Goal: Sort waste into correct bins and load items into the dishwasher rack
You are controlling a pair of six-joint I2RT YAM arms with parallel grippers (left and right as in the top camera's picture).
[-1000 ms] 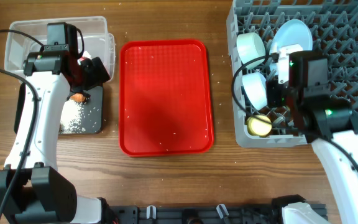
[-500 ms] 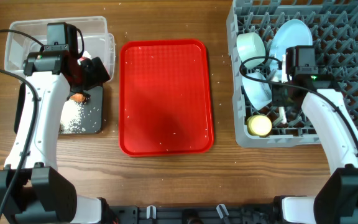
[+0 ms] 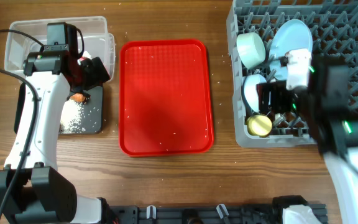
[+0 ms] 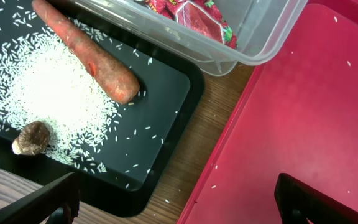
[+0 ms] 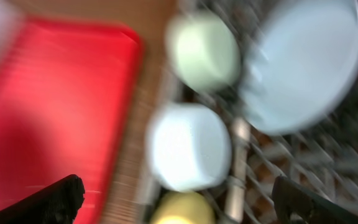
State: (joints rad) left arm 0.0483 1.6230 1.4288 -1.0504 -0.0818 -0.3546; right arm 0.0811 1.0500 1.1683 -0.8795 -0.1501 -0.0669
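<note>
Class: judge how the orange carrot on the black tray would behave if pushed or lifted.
The carrot looks thick and unbent, so probably stiff. Its round, tapered body would likely roll in a curve when pushed. Loose rice around it on the black tray may help it slide.

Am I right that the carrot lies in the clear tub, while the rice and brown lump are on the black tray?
Not quite: the carrot lies on the black tray too, with the rice and brown lump, not in the clear tub. The left wrist view shows it.
</note>
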